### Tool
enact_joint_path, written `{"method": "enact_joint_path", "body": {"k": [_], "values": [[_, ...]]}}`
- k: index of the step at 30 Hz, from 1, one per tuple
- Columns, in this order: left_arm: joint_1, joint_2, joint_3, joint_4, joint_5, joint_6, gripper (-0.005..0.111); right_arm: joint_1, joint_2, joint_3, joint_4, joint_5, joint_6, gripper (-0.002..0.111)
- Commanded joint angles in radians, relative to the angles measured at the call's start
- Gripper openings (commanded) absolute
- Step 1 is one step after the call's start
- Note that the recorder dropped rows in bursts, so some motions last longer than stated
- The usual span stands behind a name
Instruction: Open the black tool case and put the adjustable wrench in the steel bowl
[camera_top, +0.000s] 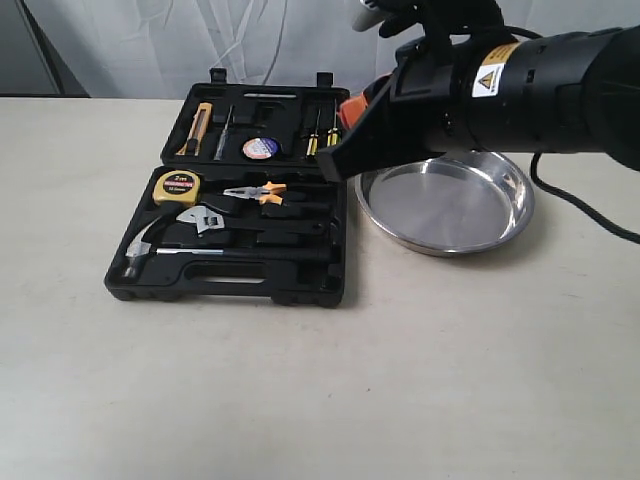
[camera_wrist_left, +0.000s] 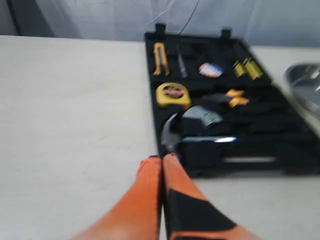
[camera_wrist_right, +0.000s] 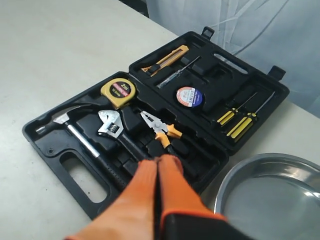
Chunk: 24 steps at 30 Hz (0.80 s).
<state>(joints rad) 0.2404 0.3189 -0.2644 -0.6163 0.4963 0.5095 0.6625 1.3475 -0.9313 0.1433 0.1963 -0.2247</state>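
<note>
In the base half of the open case (camera_top: 300, 295), between the pliers (camera_top: 262, 192) on the hinge side and the hammer (camera_top: 200, 254) on the carry-handle side: wrench (camera_wrist_right: 117, 131), one, seated flat in its moulded slot.

Axis: long axis runs along the case's length, roughly parallel to the hammer shaft. Silver jaw head points to the case's left end, just beside the tape measure (camera_top: 176, 187). The black handle points to the right end, the bowl side.

Right gripper (camera_wrist_right: 157, 161): fingers pressed together, nothing between them. It hangs above the case's right end, raised off the tools. In its wrist view the tips sit over the handle end of the wrench, with the jaw head farther along toward the case's left end.

Left gripper (camera_wrist_left: 162, 159): fingers closed flat against each other, empty. It is over the table (camera_top: 400, 380) off the case's front left corner, tips aimed at the hammer head.

Surroundings: lid (camera_top: 285, 120) laid fully back, flat. Bowl (camera_top: 450, 205) stands just right of the case, a narrow strip of table between them. Open table lies along the case's carry-handle edge and off its left end.
</note>
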Motion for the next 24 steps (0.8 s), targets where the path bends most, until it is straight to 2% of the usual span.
{"method": "enact_joint_path", "body": {"k": [1,3,6,8,10,13,16,24], "values": [[-0.005,-0.004,0.06,0.306,-0.089,-0.005,0.0,-0.004,0.023,0.003,0.005,-0.065,-0.006,-0.001],[-0.016,-0.006,0.111,0.301,-0.197,-0.005,0.0,-0.004,0.064,-0.004,0.005,-0.075,-0.006,-0.001],[-0.075,-0.006,0.173,0.388,-0.241,-0.005,0.0,-0.004,0.138,-0.065,0.024,-0.021,-0.006,-0.001],[-0.118,-0.006,0.215,0.401,-0.239,-0.005,0.0,-0.004,0.22,-0.163,0.027,0.104,-0.006,-0.001],[-0.155,-0.006,0.264,0.401,-0.239,-0.005,0.0,-0.004,0.336,-0.356,0.027,0.32,-0.01,-0.001],[-0.172,-0.006,0.264,0.401,-0.248,0.025,0.0,-0.004,0.45,-0.556,0.056,0.526,-0.098,-0.001],[-0.174,-0.006,0.264,0.401,-0.25,0.025,0.0,0.0,0.57,-0.725,0.181,0.685,-0.261,-0.001],[-0.174,-0.006,0.264,0.401,-0.254,0.025,0.0,0.058,0.719,-0.848,0.203,0.683,-0.299,-0.001]]}}
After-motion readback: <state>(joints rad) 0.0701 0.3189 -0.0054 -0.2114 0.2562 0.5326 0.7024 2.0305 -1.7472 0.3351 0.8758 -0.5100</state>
